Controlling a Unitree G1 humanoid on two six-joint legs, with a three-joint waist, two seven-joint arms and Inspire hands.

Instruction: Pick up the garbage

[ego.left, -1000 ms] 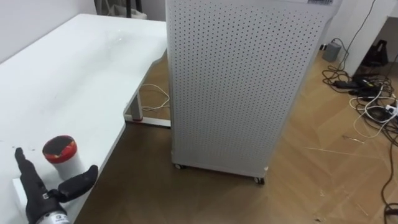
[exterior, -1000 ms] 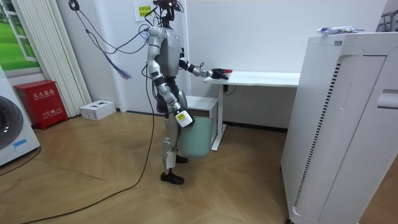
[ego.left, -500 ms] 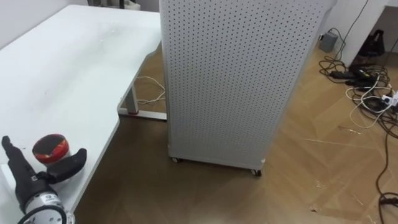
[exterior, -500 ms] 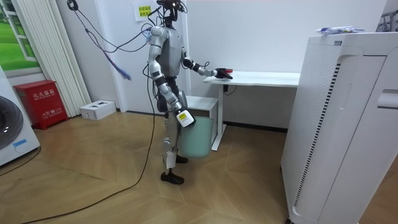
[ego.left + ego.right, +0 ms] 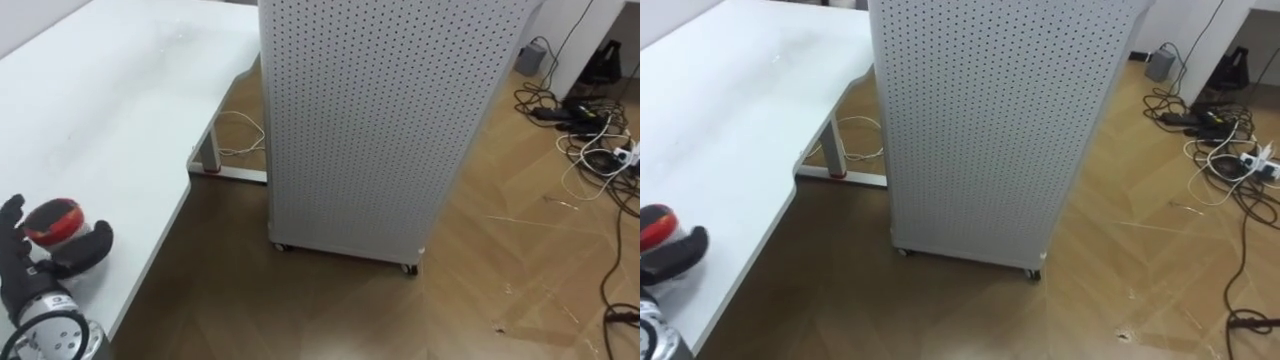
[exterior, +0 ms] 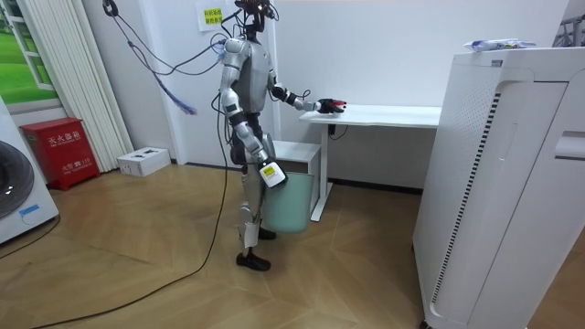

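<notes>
1. Close under my eyes, the white table (image 5: 110, 110) is carrying the one piece of garbage I am after: a small cup with a red lid (image 5: 52, 218), standing upright near the table's front corner.
2. My left hand (image 5: 30, 275) is starting to close round that cup, fingers at its far left side and thumb at the right, so the cup is sitting between them in a still open hand. I am not holding it yet.
3. My right hand (image 6: 266, 174) is hanging by my hip, holding a bin.
4. Beside my legs, a pale green bin (image 6: 291, 206) is hanging from my right hand by the table end, which looks like the likely place for the cup.
5. Further out, a tall white perforated cabinet (image 5: 380, 120) on small wheels is standing just past the table's edge, blocking the way straight ahead.
6. Beyond it, loose cables (image 5: 590, 150) are lying across the wooden floor (image 5: 300, 310), something to be stepping clear of.
</notes>
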